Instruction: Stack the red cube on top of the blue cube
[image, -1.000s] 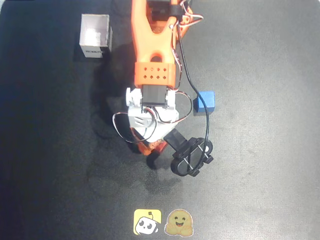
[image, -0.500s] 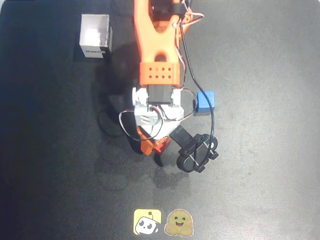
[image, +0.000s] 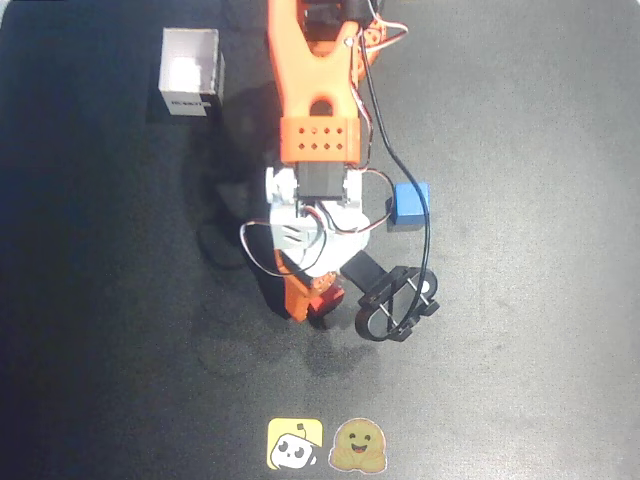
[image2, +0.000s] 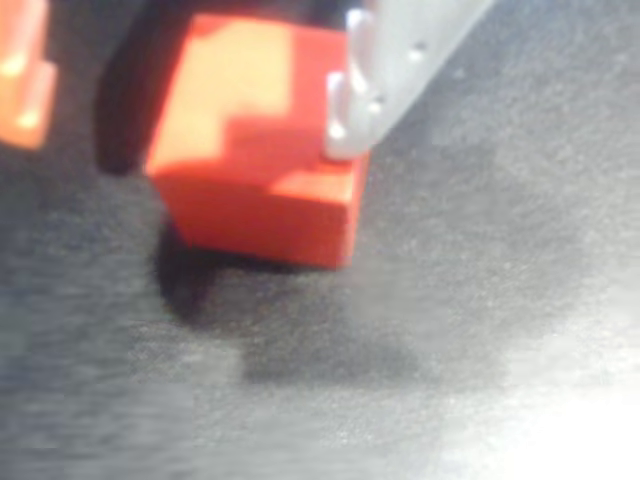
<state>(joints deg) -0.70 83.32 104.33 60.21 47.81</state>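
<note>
The orange arm's hand (image: 312, 303) is open by the red cube (image2: 262, 140), with an orange finger and a pale finger (image2: 385, 70), seen close in the wrist view, above the black desk (image: 520, 330). In the overhead view the red cube (image: 326, 300) sits below and left of the blue cube (image: 410, 203), well apart. A white box (image: 190, 72) stands up and left of the blue cube.

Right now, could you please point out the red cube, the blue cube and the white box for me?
red cube (image2: 255, 160): wrist view, on its top face.
blue cube (image: 411, 201): overhead view, on its top face.
white box (image: 190, 103): overhead view, on its near wall.
</note>
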